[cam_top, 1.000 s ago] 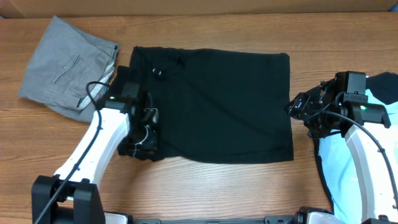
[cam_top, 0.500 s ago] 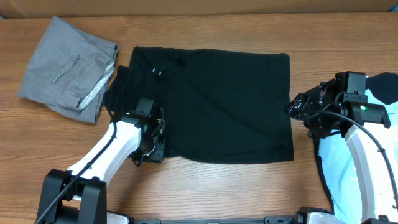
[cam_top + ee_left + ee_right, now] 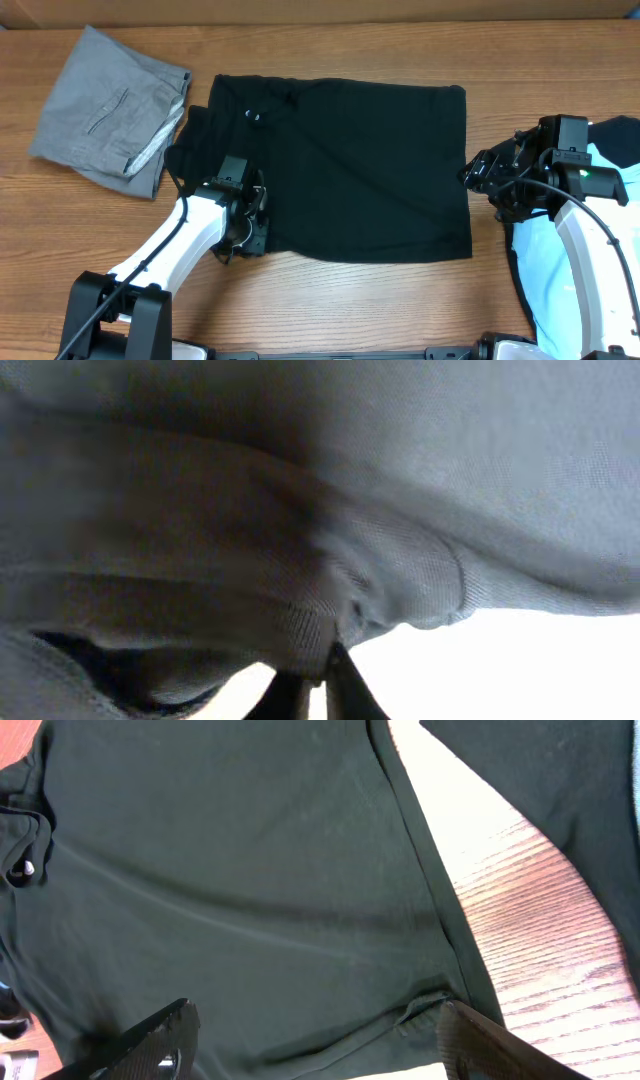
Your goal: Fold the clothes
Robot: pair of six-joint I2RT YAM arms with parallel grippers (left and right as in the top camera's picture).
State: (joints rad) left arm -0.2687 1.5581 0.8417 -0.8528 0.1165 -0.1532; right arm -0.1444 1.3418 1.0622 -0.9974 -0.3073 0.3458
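A black shirt (image 3: 370,165) lies spread flat in the middle of the table. My left gripper (image 3: 247,228) is at its lower-left corner, shut on a fold of the shirt. In the left wrist view the cloth (image 3: 400,560) fills most of the frame and is pinched between the fingertips (image 3: 318,680). My right gripper (image 3: 474,175) is wide open at the shirt's right edge, holding nothing. In the right wrist view its fingers (image 3: 315,1050) straddle the shirt's hem (image 3: 230,870).
Folded grey trousers (image 3: 105,110) lie at the back left. A light blue garment (image 3: 575,270) with a dark piece on it lies at the right, under my right arm. Bare wooden table (image 3: 330,300) runs along the front edge.
My left arm has moved down toward the table. Its gripper stays at the lower-left corner. The right arm has not moved.
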